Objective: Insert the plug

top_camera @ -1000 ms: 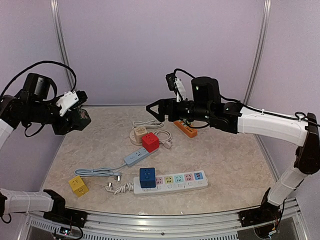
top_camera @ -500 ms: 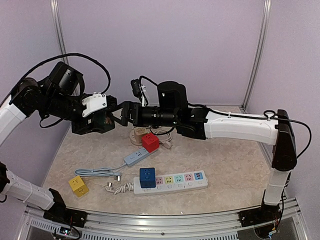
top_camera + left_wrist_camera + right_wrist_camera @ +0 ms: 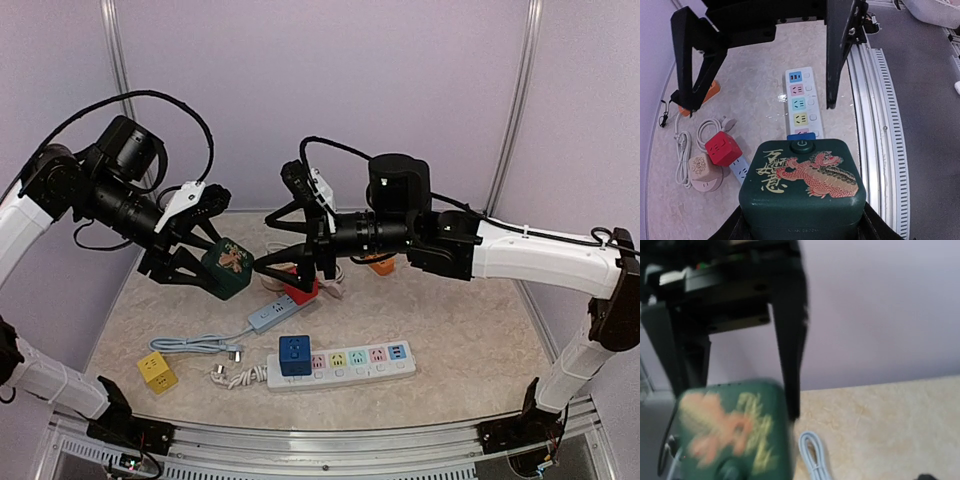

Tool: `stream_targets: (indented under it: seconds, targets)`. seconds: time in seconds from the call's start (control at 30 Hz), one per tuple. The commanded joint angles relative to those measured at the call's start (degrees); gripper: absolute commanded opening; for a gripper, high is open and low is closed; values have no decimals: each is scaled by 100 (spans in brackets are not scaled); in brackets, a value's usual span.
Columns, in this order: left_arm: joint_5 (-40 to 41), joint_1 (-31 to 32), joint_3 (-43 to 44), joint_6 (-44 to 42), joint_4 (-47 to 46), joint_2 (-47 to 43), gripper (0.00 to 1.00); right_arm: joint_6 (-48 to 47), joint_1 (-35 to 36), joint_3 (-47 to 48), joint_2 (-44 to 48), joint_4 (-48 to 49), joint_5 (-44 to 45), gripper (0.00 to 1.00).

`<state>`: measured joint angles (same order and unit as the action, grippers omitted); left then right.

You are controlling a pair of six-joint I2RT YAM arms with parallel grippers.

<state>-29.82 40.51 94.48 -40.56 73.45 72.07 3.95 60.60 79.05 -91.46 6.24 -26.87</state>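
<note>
Found left claw (image 3: 213,262) clenched on dark green plastic cube plug with red-and-gold dragon print (image 3: 802,185), hung in mid-air over beige stone-pattern table (image 3: 470,320), well apart from white plastic power strip with pastel sockets (image 3: 350,362). Noted right claw (image 3: 264,240) spread wide, tips just beside the cube, nothing gripped. Could drop the cube onto red plastic cube socket (image 3: 722,148) and cords beneath if let go before a firm second grip; could also knock claw against claw. A second ago: arms well apart, right claw narrower. Now brought together.
</note>
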Motion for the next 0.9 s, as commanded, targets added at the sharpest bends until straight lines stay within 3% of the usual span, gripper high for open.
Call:
stream_targets:
  seconds: [0.0,0.4,0.5,0.6,0.83,0.87]
  targets:
    - [-631,223,244,73,147,186,0,-1235,271,503,-388,-981,-233,100]
    - [-551,255,274,108,74,276,0,-693,493,1031,-875,-904,20,99]
    - [-506,271,286,114,72,297,0,-562,491,1159,-1033,-928,40,94]
    - [-473,282,274,118,73,299,0,-458,496,1345,-1149,-1003,-96,79]
    - [-427,291,222,127,59,316,0,-242,489,1473,-1199,-1024,-438,24]
    - [-435,290,214,133,59,323,0,-174,488,1469,-1194,-1001,-474,10]
